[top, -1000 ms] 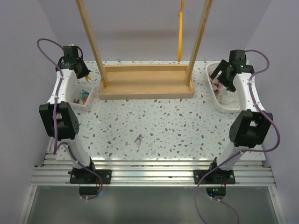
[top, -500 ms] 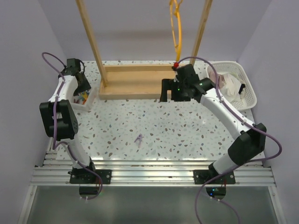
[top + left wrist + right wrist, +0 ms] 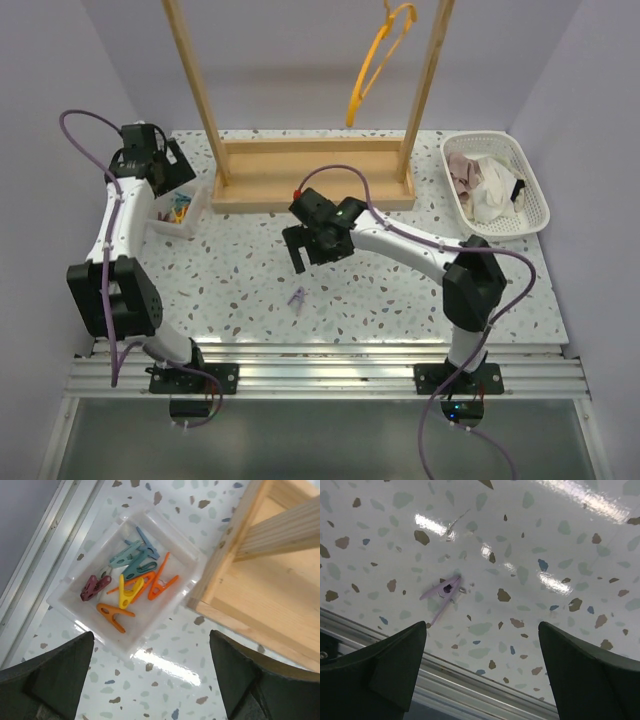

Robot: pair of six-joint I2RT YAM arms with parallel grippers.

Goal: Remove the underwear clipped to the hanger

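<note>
Speckled counter [image 3: 400, 290] with a wooden rack [image 3: 312, 185] at the back; both claws gape open, holding nothing.
The yellow-orange hanger [image 3: 372, 62] hangs tilted between the rack's posts. The underwear [image 3: 490, 195] lies limp in the white slotted basket [image 3: 535, 205] right of the rack. The left claw [image 3: 151, 635] hovers over a tray of clothespins [image 3: 132, 582] at the rack's left foot. The right claw [image 3: 481, 625] hangs in front of the rack, above a purple clothespin [image 3: 445, 591].

The right gripper [image 3: 482, 640] holds its two dark fingers [image 3: 395, 675] wide apart above a glossy white speckled tabletop [image 3: 560, 545]. A small lilac plastic clothes peg [image 3: 444, 594] lies flat just beyond one fingertip. A silver metal rail [image 3: 470, 685] runs between the fingers.
</note>
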